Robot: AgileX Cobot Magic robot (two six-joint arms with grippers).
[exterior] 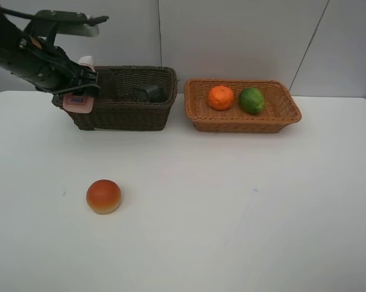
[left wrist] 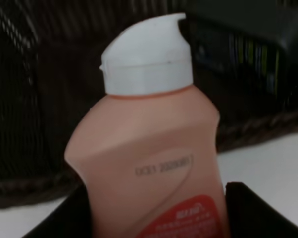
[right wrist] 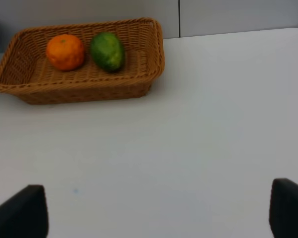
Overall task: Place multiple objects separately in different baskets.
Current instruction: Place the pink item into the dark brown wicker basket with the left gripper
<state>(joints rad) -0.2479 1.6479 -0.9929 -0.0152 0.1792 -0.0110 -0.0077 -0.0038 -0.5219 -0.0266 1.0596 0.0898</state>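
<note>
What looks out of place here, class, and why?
The bun sits alone on the table, outside the dark basket and the tan basket. The left gripper holds the pink bottle at the dark basket's left end. Nothing looks spilled or damaged.

A pale grey wall (exterior: pixel 231 36) with thin dark seams rose just behind the white table (exterior: pixel 262 231).

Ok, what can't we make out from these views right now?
Pink bottle: base cut off by the left wrist view's edge, label print blurred; in the high view the left arm covers most of it.
Dark basket: interior shadowed; the dark item inside is unidentifiable.
Right tool: only its fingertips show at the right wrist view's edge; absent from the high view.
Whether the bottle is over the basket rim: cannot tell.
</note>
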